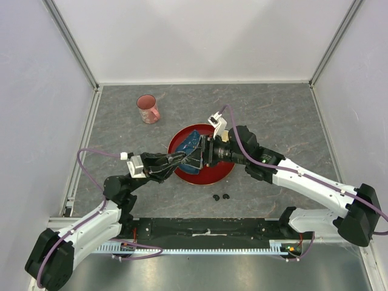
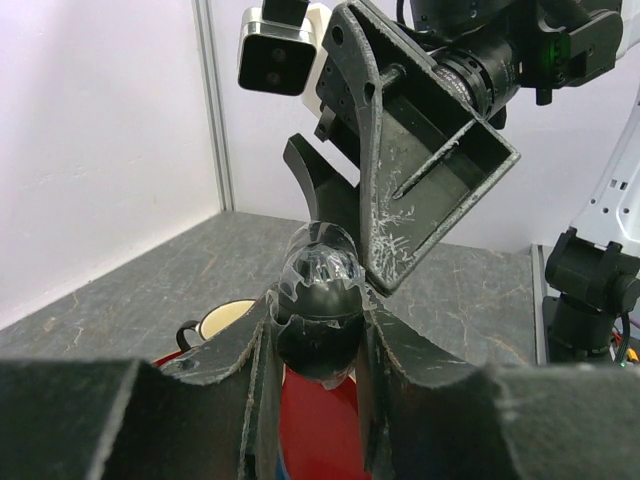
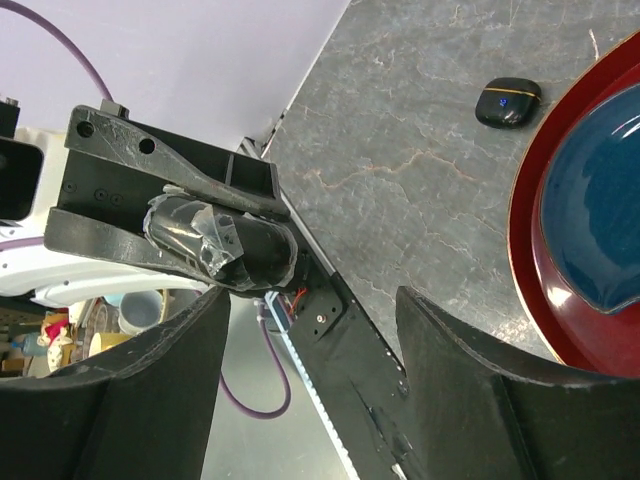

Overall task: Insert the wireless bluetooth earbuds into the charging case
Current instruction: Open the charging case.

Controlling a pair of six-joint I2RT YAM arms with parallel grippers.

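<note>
Earbuds, seemingly a pair, lie near red plate, cup beyond.

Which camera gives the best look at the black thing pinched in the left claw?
The left wrist view: the black oval case, topped with clear tape, stands close up in the left gripper. The right wrist view shows it sideways, smaller. In the top view it cannot be made out.
</note>
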